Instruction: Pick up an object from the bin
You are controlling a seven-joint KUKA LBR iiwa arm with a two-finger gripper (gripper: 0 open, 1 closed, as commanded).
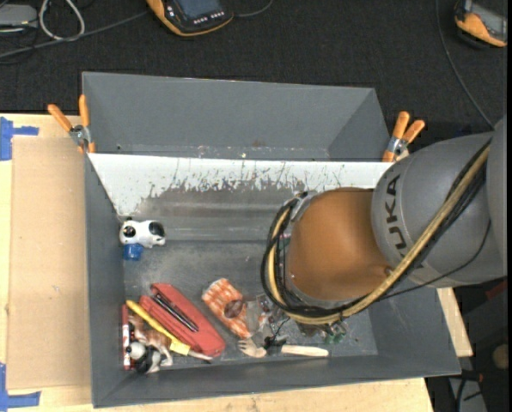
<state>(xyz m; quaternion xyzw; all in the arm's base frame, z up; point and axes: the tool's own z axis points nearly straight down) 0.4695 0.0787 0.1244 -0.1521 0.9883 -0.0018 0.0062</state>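
Where the claw [275, 329] hangs under the arm's orange wrist cover [333, 243], low over the bin's front right floor, its spread is hidden and cannot be told. Directly beneath it lie a pale fork-like piece [258, 347] and a cream stick [306, 349]. An orange ribbed piece [222, 299] lies just to their left. Which one is the pick cannot be told.

Good practice here is probably to centre on a single piece, close only once it is squarely bracketed, and lift straight, since the neighbours crowd it and the front wall is near.

The grey bin [230, 136] also holds a red case [187, 324] bearing a black pen [175, 310], a small heap [140, 354] in the front left corner, and a black-and-white toy [142, 233] well apart.
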